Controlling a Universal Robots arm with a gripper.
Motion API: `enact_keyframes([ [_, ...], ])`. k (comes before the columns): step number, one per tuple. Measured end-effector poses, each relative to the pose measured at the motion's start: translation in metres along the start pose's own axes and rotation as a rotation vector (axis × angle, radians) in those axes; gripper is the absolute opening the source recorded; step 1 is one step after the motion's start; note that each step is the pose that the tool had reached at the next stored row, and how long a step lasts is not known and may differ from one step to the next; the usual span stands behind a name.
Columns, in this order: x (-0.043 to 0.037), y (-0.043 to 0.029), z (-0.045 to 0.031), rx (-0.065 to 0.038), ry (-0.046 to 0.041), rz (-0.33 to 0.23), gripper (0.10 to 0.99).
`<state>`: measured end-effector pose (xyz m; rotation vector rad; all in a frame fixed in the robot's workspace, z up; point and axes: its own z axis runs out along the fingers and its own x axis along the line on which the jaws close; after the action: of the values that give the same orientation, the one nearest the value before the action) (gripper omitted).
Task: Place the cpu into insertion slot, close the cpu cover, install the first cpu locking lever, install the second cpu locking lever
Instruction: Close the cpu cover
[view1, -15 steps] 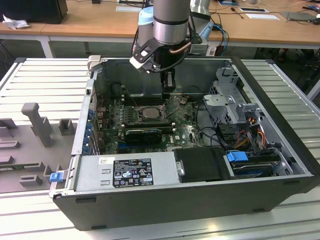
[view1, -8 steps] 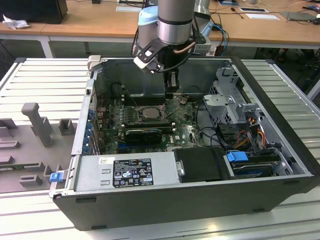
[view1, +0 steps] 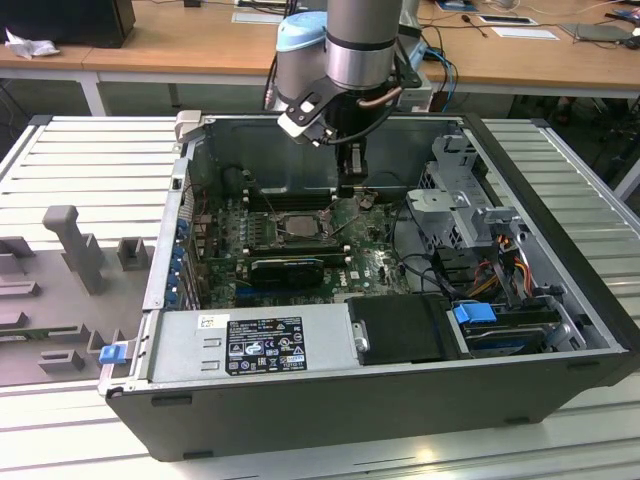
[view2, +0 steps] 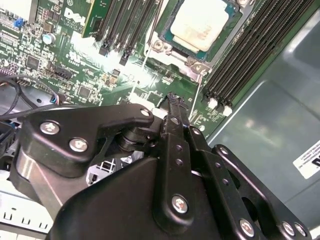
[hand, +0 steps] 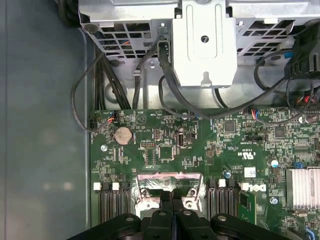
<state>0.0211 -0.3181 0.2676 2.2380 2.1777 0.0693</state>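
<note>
In the exterior view, the square, metal-rimmed insertion slot (view1: 298, 226) on the green board (view1: 375, 265) lies just left of the black gripper (view1: 352, 188), its slim fingers (view2: 175, 130) pressed together. In the second wrist view, the matte silvery cpu (view2: 200, 20) sits in the slot, framed by the thin cpu cover (view2: 180, 54)

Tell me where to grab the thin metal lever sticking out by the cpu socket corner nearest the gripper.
Probably the free end of the locking lever, the stretch farthest from the cpu. It is a thin rod, so pinch across it from its two sides, coming down from above the motherboard. The gripper sits shut beside it, so it would need opening first.
</note>
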Motion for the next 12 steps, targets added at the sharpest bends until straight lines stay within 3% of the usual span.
enact_keyframes([
  [12,0.0003,0.0102,0.0005,0.0,0.0,0.0,0.106],
])
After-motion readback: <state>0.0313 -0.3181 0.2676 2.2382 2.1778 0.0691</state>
